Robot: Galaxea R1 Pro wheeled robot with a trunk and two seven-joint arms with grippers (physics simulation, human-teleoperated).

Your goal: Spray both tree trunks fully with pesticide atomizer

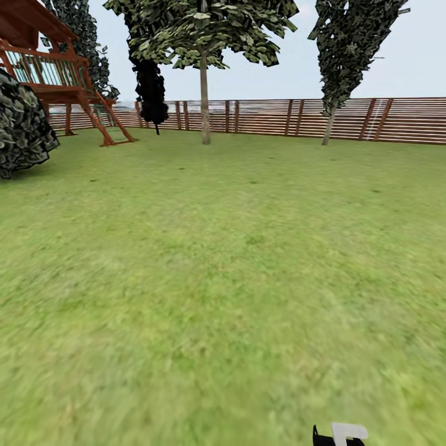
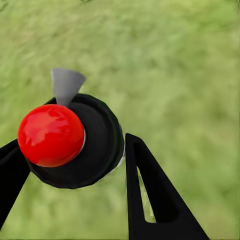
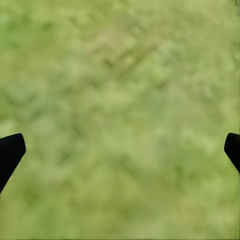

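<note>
Two trees stand against the fence ahead of us: one with a straight pale trunk near the fence's middle, the other further right along it, its thin trunk leaning and its crown dark and narrow. A black conifer sits just left of the first tree, also at the fence. Further left along the fence we see a red-brown wooden play tower on slanted legs, and a dark bush in front of it, nearer to us. Lawn spreads from the fence all the way to our base, blurred close up.

Our left gripper is pinching the atomizer. In the left wrist view we look down on its round black body, topped by a glossy red cap, with a grey wedge sticking out past the rim. One black finger presses the body on one side; the other finger lies just beside it on the opposite side, though we cannot tell whether it touches. Grass lies beneath.

Our right gripper is spread wide, its two black fingertips at opposite edges of the right wrist view with only blurry grass between them. In the head view a black and white bit of gripper pokes up at the bottom edge, far from the fence; we cannot tell which arm it belongs to.
</note>
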